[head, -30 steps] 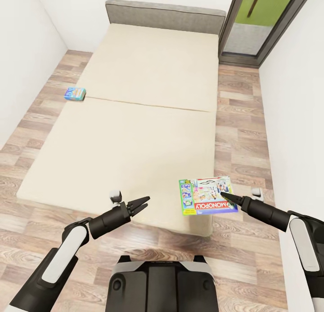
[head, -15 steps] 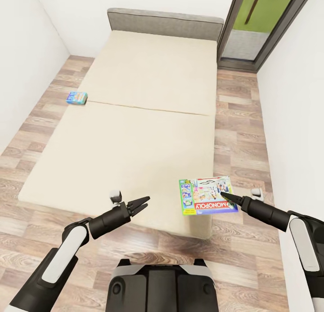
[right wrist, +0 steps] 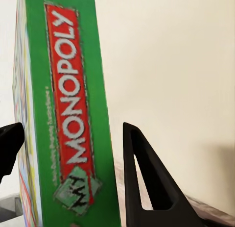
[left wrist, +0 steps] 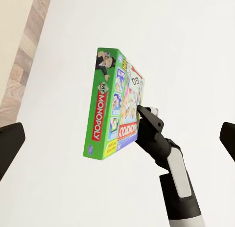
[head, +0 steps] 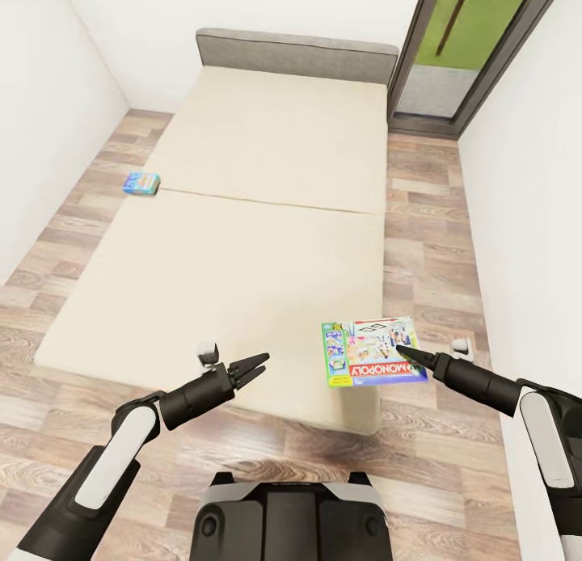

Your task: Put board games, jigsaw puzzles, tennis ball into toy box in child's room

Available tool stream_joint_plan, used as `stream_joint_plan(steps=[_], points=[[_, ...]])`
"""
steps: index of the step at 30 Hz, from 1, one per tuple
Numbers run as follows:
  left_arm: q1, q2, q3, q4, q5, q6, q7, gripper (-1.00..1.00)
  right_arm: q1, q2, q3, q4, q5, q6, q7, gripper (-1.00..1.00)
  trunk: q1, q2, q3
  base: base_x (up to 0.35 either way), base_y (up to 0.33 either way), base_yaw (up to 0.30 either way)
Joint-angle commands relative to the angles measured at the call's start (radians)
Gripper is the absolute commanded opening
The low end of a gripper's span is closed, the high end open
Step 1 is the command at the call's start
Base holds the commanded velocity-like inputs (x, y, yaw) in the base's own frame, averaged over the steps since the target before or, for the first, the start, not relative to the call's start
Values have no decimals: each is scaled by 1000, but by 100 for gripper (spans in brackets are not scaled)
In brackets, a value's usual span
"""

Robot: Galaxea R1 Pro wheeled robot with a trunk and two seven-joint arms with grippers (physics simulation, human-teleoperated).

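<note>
A small blue board game (head: 141, 183) is seen on the bed's far left edge. The left gripper (head: 257, 365) is held open and empty. The Monopoly box (head: 372, 352) is clamped by the right gripper (head: 402, 350) above the bed's near corner.

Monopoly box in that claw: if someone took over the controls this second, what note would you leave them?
Right claw: shut on the Monopoly box, held in the air over the bed's near corner.
Left claw: open, holding nothing.
Blue game: lying at the bed's far left edge.
Done: Monopoly box is picked up.
Left: carry it to the toy box, come back for the blue game, then pack the toys on the table.
</note>
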Motion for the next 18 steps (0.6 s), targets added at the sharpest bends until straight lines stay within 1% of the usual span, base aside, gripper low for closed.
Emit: stream_joint_plan(steps=[1,18], points=[[-1,1,-1,0,4,4,0,100,-1,0,-1,0,0,6,3,-100,1,-1,1,0,0,0],[-1,1,-1,2,3,4,2,100,-1,0,-1,0,0,6,3,-100,1,-1,28,0,0,0]])
